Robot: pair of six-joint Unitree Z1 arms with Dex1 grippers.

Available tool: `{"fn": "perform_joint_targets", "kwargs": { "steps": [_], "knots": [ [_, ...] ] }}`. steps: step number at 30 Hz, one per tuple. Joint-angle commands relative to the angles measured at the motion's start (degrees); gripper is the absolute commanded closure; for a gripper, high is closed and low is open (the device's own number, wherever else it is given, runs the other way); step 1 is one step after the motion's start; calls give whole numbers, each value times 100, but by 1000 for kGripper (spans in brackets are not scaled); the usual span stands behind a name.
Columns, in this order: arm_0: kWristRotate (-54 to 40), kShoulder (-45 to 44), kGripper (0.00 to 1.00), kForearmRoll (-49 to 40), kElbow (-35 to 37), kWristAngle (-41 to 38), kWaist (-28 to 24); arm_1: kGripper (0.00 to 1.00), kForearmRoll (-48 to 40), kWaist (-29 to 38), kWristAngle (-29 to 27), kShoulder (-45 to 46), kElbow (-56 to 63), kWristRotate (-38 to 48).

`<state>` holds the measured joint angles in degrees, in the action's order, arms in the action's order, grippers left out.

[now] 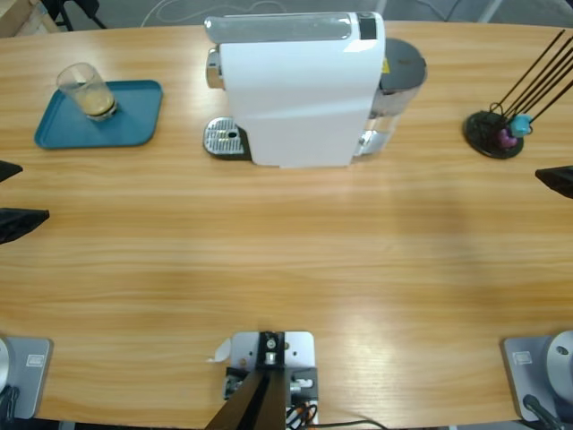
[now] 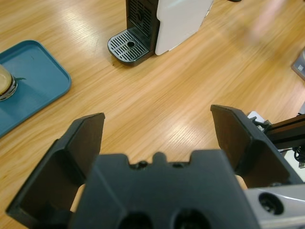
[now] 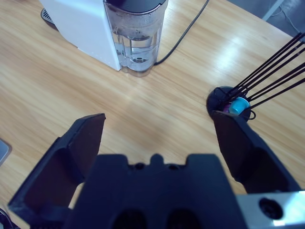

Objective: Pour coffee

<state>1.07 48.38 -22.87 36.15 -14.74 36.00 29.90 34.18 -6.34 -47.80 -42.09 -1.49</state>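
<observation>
The coffee (image 1: 94,101) is a shallow tan layer in a small clear glass tumbler (image 1: 87,90) standing on a blue tray (image 1: 134,125) at the far left of the table. The left wrist view catches the tumbler (image 2: 5,83) at its left edge. My left gripper (image 2: 157,119) is open and holds nothing, hovering over bare wood well short of the tray; from above, my left gripper (image 1: 20,195) shows at the left edge. My right gripper (image 3: 157,129) is also open with nothing in it, near the capsule stand, and from above my right gripper (image 1: 557,179) is just a black tip at the right edge.
A big white coffee machine (image 1: 295,90) stands at the back middle, with a metal drip tray (image 1: 224,139) on its left and a clear water tank (image 3: 136,38) at its rear. A black stand (image 1: 494,134) with wire rods and capsules sits far right. A black cable (image 3: 186,33) trails behind the tank.
</observation>
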Motion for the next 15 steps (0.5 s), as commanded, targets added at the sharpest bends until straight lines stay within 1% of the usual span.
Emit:
{"fn": "perform_joint_targets", "kwargs": {
  "steps": [1, 3, 5, 8, 11, 15],
  "knots": [
    [218, -865, 0, 1055, -1082, 342, 74, 0, -63, 54, 45, 208, 236, 26],
    [229, -1087, 0, 970, -1005, 442, 74, 0, -63, 54, 36, 184, 236, 26],
    [236, -888, 0, 587, -630, 393, 74, 0, -63, 54, 45, 184, 236, 28],
    [245, -545, 0, 265, -372, 287, 74, 0, -63, 54, 43, 166, 233, 26],
    [236, -268, 0, -246, -24, 261, 74, 0, -63, 54, 45, 175, 236, 26],
    [151, 43, 0, -378, 66, 193, 83, 0, -63, 54, 36, 119, 219, 29]
  ]
}}
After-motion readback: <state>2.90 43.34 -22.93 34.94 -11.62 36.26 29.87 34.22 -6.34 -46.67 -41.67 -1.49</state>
